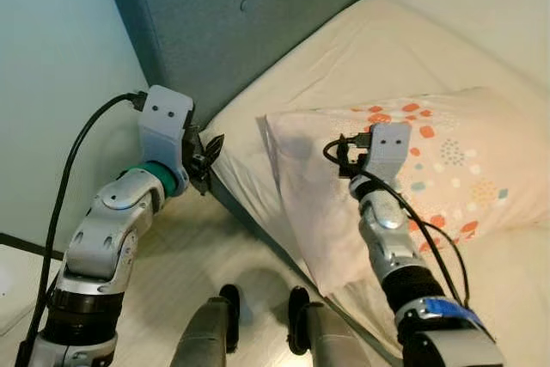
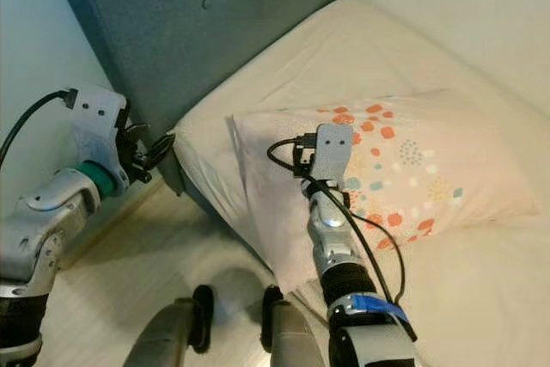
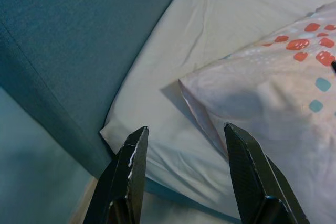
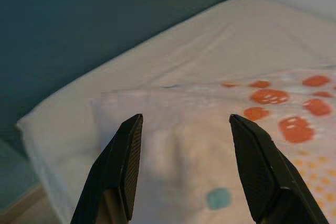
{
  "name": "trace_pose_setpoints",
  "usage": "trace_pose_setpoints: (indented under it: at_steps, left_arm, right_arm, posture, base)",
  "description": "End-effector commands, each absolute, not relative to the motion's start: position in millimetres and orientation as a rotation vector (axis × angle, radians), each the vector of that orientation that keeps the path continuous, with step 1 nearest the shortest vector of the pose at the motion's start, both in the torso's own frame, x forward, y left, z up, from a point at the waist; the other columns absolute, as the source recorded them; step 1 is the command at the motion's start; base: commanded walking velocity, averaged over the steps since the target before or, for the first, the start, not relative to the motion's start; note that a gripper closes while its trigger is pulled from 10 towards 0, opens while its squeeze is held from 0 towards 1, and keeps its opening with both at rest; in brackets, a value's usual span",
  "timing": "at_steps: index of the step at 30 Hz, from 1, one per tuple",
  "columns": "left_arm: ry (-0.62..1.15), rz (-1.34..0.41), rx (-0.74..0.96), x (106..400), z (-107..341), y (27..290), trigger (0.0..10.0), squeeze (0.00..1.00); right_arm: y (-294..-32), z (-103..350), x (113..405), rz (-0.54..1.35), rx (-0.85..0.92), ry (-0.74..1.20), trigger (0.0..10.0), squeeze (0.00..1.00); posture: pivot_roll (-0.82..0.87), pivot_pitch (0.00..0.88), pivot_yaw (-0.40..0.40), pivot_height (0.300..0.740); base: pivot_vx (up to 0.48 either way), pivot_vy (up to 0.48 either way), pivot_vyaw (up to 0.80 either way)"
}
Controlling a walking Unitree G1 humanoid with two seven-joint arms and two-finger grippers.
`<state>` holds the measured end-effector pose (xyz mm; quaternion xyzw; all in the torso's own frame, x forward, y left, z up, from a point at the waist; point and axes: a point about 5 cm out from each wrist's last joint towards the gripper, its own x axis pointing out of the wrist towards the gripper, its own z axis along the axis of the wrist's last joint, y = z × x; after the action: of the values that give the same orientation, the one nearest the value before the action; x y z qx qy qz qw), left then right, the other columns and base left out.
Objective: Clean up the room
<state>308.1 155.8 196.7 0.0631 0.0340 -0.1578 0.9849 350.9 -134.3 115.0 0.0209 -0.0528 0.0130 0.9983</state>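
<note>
Right wrist view is showing the right gripper [image 4: 181, 169] hovering wide open and empty directly over the pillow [image 1: 447, 169], which is lying crosswise on the bed [image 1: 361, 49], while the left gripper [image 1: 206, 161], also gaping empty, is waiting farther off beside the headboard [image 1: 249, 15].

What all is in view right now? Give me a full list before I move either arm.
pillow: one, pale pink with orange, teal and yellow spots, lying on the bed, its near end overhanging the edge
bed: one, cream sheet, right of the headboard
headboard: one, blue-grey padded, upright at the bed's head
wall: pale green, at left
floor: light wood, beside the bed
left gripper: open, off the mattress corner
right gripper: open, over the pillow
robot's legs: two, grey, at the bottom of the head views
</note>
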Motion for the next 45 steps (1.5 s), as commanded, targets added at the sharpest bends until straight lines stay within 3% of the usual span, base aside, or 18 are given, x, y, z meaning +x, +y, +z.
trace_pose_setpoints:
  at_steps: [1,5,22,45]
  left_arm:
    - [0.079,-0.303,0.123,307.6,189.5,153.5,10.0,0.0]
    - [0.058,-0.264,0.096,311.8,187.4,148.4,10.0,0.0]
    - [0.032,-0.253,0.11,316.2,187.4,146.5,10.0,0.0]
    - [0.021,-0.243,0.118,318.5,187.5,147.9,10.0,0.0]
  right_arm:
    - [-133.3,105.7,344.1,0.035,0.055,-0.08,10.0,0.0]
    - [-121.0,105.6,336.4,0.085,0.053,-0.1,10.0,0.0]
    - [-131.1,113.5,337.7,0.069,0.06,-0.113,10.0,0.0]
    - [-134.2,111.5,334.6,0.051,0.062,-0.092,10.0,0.0]
  posture:
    - [0.02,0.217,-0.012,0.74]
    - [0.01,0.183,-0.011,0.74]
    - [0.01,0.151,-0.002,0.74]
    - [0.01,0.156,0.003,0.74]
  base:
    - [0.0,0.0,0.0]
    - [0.0,0.0,0.0]
    - [0.0,0.0,0.0]
    - [-0.364,0.0,0.0]
